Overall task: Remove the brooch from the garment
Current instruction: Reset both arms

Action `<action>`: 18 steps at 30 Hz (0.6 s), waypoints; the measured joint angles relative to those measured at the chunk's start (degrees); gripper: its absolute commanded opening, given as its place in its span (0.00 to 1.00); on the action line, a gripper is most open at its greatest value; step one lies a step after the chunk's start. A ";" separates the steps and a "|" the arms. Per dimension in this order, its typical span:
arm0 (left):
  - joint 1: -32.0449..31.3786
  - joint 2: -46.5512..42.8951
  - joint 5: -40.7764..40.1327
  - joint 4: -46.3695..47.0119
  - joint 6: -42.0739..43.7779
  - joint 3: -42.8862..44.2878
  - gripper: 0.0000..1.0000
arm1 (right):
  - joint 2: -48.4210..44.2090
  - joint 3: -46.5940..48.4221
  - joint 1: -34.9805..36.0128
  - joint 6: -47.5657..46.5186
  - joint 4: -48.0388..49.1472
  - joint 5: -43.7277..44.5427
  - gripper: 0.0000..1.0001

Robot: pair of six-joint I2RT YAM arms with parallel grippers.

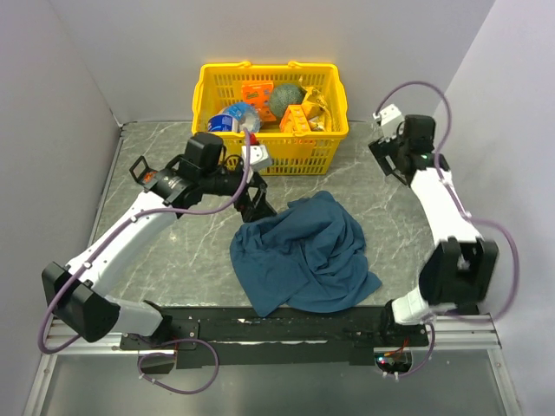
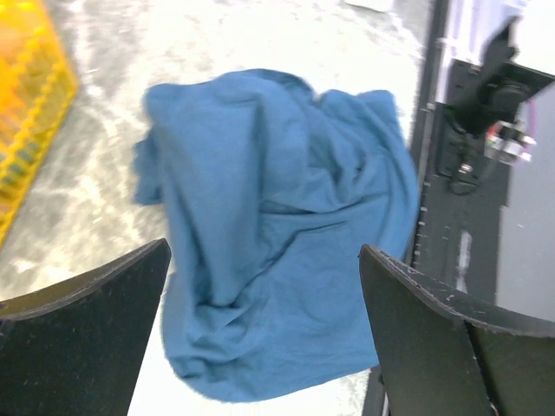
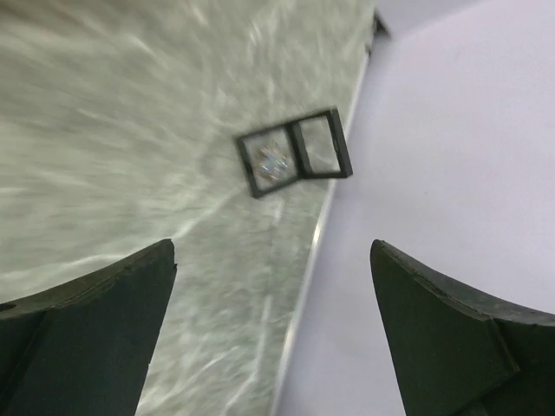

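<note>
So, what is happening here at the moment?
Two robot arms stand at a table, and the job is to take a brooch off a blue cloth. The cloth lies crumpled in the middle, in front of a yellow basket. The left gripper hangs open at the cloth's back edge and holds nothing. The right gripper, also open and empty, is off near the wall, over a small black frame. The brooch can be made out inside the black frame.

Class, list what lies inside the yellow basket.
Two orange boxes, a dark green round thing and a blue-white packet show; whatever lies beneath them is hidden.
</note>
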 measured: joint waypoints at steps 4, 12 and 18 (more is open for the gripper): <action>2.16 -0.92 -4.17 -0.55 -0.44 0.87 0.96 | -11.02 1.51 1.60 4.85 -7.43 -5.81 1.00; 9.31 -5.62 -12.79 -1.75 0.87 2.36 0.96 | -32.98 -2.05 3.52 11.19 -15.65 -20.24 1.00; 21.46 -11.23 -10.38 -4.24 1.62 2.36 0.96 | -50.40 -6.54 3.52 11.96 -22.67 -34.99 1.00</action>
